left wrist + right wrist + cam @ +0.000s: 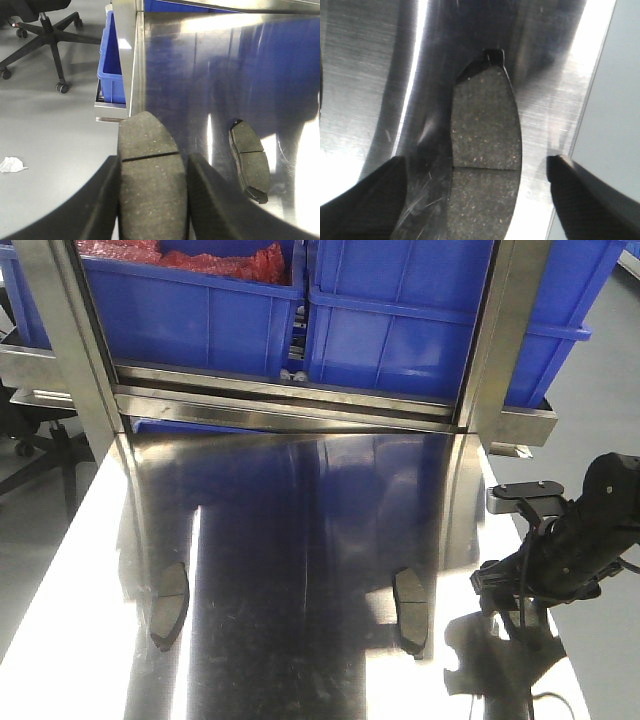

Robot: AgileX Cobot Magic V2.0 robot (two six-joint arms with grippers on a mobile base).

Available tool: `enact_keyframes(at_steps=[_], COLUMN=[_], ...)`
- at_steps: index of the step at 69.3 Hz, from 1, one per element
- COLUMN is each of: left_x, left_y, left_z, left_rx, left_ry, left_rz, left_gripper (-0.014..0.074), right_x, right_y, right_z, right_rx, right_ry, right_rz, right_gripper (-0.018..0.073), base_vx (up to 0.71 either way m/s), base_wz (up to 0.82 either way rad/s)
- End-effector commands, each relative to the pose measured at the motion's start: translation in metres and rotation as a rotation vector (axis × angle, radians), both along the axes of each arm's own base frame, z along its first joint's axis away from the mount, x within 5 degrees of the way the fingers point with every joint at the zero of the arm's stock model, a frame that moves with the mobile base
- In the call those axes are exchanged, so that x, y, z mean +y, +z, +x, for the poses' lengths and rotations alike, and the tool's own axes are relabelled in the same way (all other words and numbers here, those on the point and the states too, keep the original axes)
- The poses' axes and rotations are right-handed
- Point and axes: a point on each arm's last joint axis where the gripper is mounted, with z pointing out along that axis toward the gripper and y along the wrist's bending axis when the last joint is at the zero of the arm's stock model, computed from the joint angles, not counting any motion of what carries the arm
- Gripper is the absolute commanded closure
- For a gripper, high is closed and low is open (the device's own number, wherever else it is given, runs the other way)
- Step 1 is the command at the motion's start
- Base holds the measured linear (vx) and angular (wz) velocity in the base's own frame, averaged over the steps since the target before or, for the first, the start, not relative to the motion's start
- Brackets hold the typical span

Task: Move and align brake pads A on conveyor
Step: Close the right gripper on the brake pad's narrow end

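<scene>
In the left wrist view my left gripper (152,161) is shut on a dark grey brake pad (146,134), which sticks out forward over the steel table's left edge. A second pad (248,161) lies flat on the steel to its right. My right gripper (476,165) is open and straddles a third pad (486,115) lying near the table's right edge, with both fingers (375,197) standing off its sides. The front view shows two pads on the table, one at the left (170,605) and one right of centre (410,610). The conveyor is the steel table.
A shiny steel table (300,540) fills the scene, with my right arm (565,545) over its right edge. Blue bins (400,320) stand behind a steel frame (290,410) at the back. An office chair (47,35) and floor lie to the left of the table.
</scene>
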Motion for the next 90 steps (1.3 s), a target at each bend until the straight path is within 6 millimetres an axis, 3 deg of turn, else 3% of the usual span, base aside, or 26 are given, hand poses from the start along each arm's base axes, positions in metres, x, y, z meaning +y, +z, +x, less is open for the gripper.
enact_keyframes(at_steps=[1,18,46,77,90], left_x=[-0.001,-0.001,-0.001,-0.001,-0.001], left_y=[0.017,0.017,0.017,0.017,0.017], left_z=[0.004,0.004,0.004,0.004,0.004], left_rx=[-0.116,-0.116,-0.116,-0.116,-0.116], left_ry=[-0.007,-0.007,-0.007,-0.007,-0.007], left_rz=[-0.001,-0.001,-0.001,-0.001,-0.001], left_gripper=[0.0468,0.0468,0.0468,0.0468,0.0468], right_x=[0.000,0.000,0.000,0.000,0.000], right_y=[0.018,0.018,0.017,0.018,0.031], right_z=[0.006,0.005,0.004,0.004,0.002], right_rx=[-0.083,-0.073,-0.062,-0.065,-0.117], right_ry=[0.003,0.008,0.019,0.016,0.015], right_rz=[0.001,0.000,-0.002,0.002,0.005], right_gripper=[0.0052,0.0165,0.0445,0.0477,0.0477], base_vx=[0.00,0.00,0.00,0.00,0.00], base_wz=[0.00,0.00,0.00,0.00,0.00])
